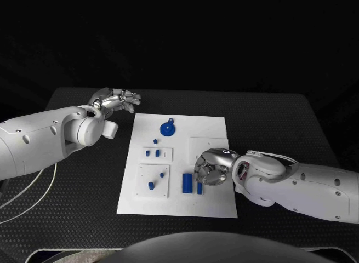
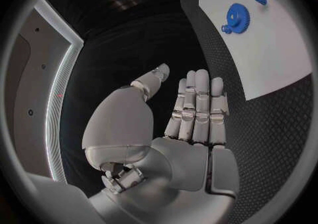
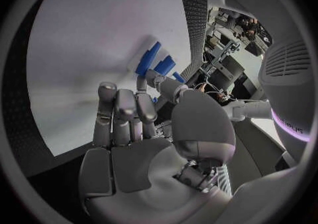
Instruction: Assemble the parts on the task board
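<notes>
The white task board (image 1: 215, 129) lies mid-table. A blue gear (image 1: 168, 129) sits near its far edge, small blue pegs (image 1: 152, 153) stand in a square inset below it, and two more pegs (image 1: 150, 186) stand in a lower inset. Two blue cylinders (image 1: 187, 183) lie side by side near the front. My right hand (image 1: 211, 167) hovers over the board just right of those cylinders (image 3: 150, 57), fingers loosely curled, thumb tip close to them, nothing plainly held. My left hand (image 1: 116, 101) floats off the board's far left corner, fingers straight and apart (image 2: 197, 113), with the gear (image 2: 237, 16) to its right.
Black textured table mat (image 1: 84, 181) surrounds the board, with bare mat to the left and right. A thin white cable (image 1: 29, 192) runs along the left arm at the table's left side.
</notes>
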Robot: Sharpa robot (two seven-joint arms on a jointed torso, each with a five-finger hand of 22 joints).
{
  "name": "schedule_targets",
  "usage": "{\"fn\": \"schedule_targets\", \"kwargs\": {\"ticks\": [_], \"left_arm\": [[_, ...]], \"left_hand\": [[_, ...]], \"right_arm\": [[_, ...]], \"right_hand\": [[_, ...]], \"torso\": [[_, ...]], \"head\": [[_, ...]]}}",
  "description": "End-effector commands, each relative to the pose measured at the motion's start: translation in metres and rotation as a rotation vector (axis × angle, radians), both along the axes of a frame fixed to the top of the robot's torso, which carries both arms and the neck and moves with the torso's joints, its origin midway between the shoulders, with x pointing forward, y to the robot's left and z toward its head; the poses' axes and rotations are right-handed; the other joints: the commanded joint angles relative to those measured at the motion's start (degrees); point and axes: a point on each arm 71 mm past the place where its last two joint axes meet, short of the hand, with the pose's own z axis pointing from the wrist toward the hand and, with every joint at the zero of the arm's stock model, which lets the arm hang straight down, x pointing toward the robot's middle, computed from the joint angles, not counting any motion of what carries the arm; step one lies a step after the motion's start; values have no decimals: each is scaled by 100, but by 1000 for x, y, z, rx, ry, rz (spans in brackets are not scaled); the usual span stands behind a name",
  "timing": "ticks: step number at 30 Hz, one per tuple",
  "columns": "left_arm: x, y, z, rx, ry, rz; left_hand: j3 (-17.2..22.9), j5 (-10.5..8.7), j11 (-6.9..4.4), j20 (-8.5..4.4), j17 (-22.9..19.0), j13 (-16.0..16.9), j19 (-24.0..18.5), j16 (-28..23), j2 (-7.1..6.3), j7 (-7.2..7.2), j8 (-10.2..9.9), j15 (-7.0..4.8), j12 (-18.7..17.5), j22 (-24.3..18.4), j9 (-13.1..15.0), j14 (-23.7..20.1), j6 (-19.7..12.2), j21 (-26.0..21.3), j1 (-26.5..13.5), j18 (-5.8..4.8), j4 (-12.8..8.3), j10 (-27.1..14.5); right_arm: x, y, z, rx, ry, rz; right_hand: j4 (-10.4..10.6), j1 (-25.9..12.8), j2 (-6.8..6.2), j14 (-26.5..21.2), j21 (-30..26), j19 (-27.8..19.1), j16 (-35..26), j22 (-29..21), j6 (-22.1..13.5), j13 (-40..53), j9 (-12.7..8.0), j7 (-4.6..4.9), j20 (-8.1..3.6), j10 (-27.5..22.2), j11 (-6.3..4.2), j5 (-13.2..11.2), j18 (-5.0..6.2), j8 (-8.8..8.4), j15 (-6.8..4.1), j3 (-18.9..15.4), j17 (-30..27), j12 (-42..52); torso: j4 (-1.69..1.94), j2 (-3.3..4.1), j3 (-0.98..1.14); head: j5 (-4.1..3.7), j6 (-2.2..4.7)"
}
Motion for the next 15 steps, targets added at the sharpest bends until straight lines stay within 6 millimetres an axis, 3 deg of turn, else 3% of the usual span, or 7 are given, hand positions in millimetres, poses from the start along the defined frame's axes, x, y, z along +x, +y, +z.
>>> {"fn": "schedule_targets", "kwargs": {"ticks": [1,15], "left_arm": [[0,-2,1,-4,-3,-18],[0,-4,1,-4,-5,-21]], "left_hand": [[-6,-26,25,-61,10,-6,-28,-32,24,-1,22,-5,28,122,-10,-9,-32,-20,-44,43,45,-35],[-4,-26,26,-61,10,-7,-28,-34,29,2,20,-5,28,122,-11,-10,-38,-20,-50,43,52,-37]], "right_arm": [[-1,-2,-5,-41,2,20],[-2,-2,-3,18,-22,28]], "right_hand": [[8,12,36,41,13,26,32,0,86,6,9,50,-5,38,-12,-16,48,25,0,37,9,33],[24,33,13,41,18,40,38,-2,83,-4,14,50,-13,30,-13,-31,48,33,-7,62,13,18]], "torso": [[2,-2,0],[10,8,15]], "head": [[3,-4],[-3,-1]]}}
